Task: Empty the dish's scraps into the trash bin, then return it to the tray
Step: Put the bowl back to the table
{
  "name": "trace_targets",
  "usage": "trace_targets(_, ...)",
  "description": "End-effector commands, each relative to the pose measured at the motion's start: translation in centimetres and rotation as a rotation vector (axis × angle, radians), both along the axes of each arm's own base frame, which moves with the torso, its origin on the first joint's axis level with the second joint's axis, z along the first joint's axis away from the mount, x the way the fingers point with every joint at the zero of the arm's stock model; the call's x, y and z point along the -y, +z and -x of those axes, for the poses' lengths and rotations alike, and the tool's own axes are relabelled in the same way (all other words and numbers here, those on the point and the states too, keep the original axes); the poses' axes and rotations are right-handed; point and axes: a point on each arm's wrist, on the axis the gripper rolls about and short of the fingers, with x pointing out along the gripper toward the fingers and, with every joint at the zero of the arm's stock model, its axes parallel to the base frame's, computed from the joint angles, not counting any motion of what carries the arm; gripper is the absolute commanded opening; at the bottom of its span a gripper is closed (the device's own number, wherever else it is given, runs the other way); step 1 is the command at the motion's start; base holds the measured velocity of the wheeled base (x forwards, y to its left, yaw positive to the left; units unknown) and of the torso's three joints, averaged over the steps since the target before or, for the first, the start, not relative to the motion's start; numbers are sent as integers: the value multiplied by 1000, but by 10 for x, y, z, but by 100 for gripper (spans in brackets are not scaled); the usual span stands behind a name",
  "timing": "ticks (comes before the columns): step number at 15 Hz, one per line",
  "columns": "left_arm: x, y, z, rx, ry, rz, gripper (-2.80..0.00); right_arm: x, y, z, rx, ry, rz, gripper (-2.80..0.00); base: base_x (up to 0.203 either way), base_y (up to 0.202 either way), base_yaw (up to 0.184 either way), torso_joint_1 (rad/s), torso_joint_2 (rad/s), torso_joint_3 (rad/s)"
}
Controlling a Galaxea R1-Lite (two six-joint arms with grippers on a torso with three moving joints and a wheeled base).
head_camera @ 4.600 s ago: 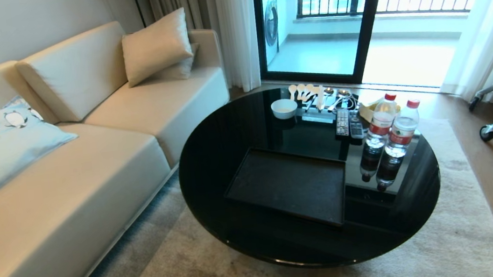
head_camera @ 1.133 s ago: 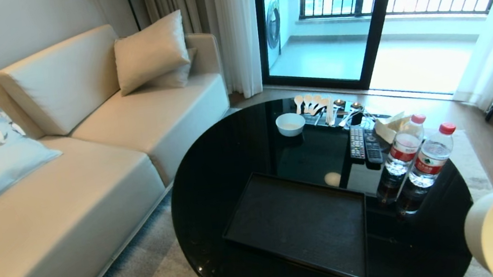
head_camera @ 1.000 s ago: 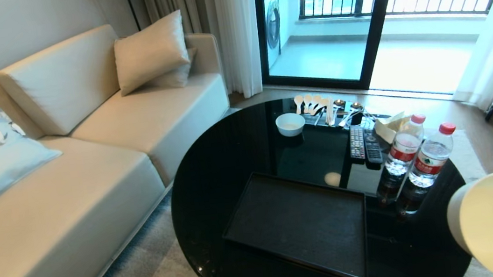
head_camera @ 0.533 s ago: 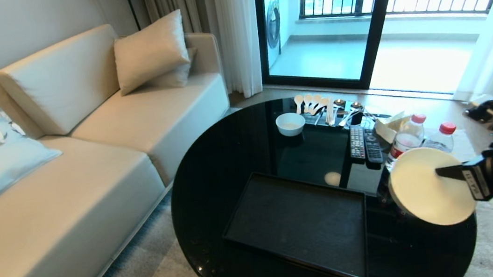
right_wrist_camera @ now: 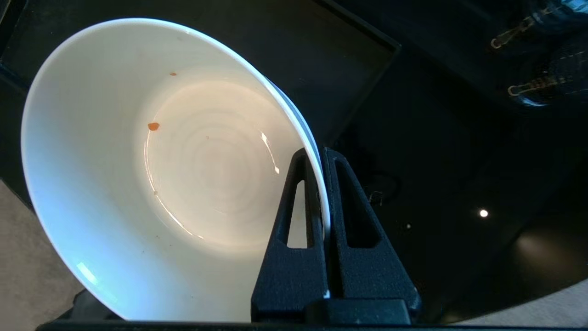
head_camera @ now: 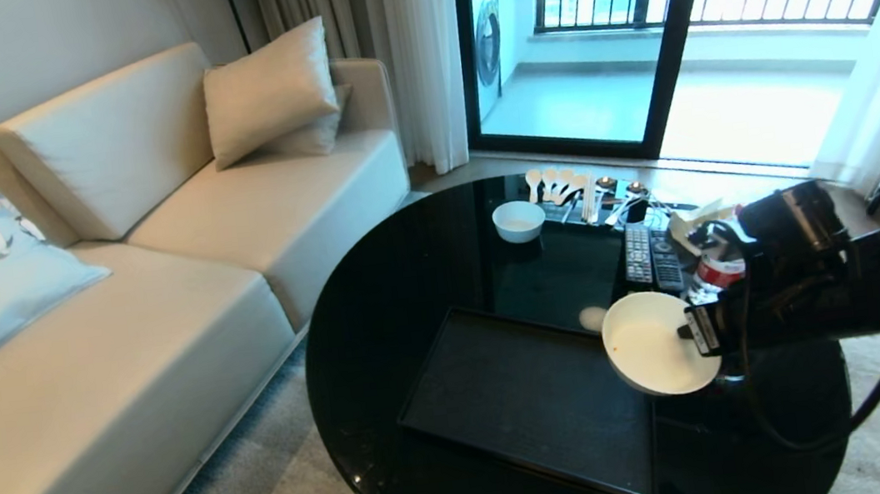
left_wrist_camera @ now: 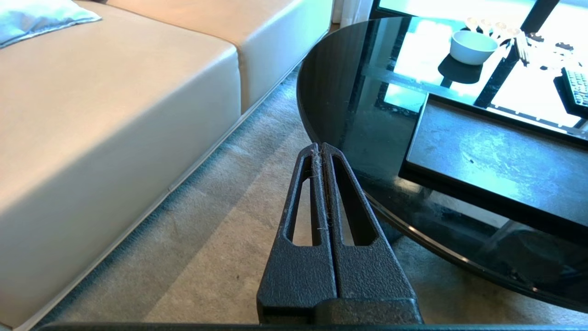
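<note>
We see the dish (head_camera: 657, 342), a deep, smooth white bowl, held in the air over the tray's right edge, tilted with its mouth toward the camera. The right gripper (head_camera: 687, 330) has its jaws pinched nearly together on the rim, one finger inside the wall and one outside, as the right wrist view shows (right_wrist_camera: 321, 156). Inside the dish (right_wrist_camera: 174, 174) only a small orange crumb (right_wrist_camera: 153, 126) and a speck or two cling to the glossy glaze; faint concentric rings mark the bottom. Below lies the tray (head_camera: 525, 396), a flat matte black rectangle with a low raised rim, bare of anything. It rests on a round table (head_camera: 394, 286) of shiny black glass that mirrors the window. Farther back on the table stand a smaller white bowl (head_camera: 518, 220), a row of pale spoons (head_camera: 558, 182), two dark remotes (head_camera: 651, 255) and a clear bottle (head_camera: 715, 268) with a red label, partly hidden by the arm. The left gripper (left_wrist_camera: 320, 149) hangs above the grey carpet (left_wrist_camera: 220, 239) beside the table's edge, its textured black jaws pressed fully together on nothing. A cream sofa (head_camera: 158, 273) with smooth cushions sits to the left.
</note>
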Motion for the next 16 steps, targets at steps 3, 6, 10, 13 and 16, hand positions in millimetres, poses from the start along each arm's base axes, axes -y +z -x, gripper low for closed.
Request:
trace_targets(3,0,0,0,1,1,1,-280,-15,-58,-28,-84,-1,7,-280,0,0,0,0,0,0)
trace_targets(6,0,0,0,1,1,1,-280,-19,-83,-42,-91,-2,7,-280,0,0,0,0,0,0)
trace_targets(10,0,0,0,1,1,1,-280,-23,-99,-58,-99,-13,1,-280,0,0,0,0,0,0)
trace_targets(13,0,0,0,1,1,1,-280,-25,-105,-62,-115,-35,-18,-280,0,0,0,0,0,0)
trace_targets(16,0,0,0,1,1,1,-280,-24,-112,-63,-131,-38,-12,-280,0,0,0,0,0,0)
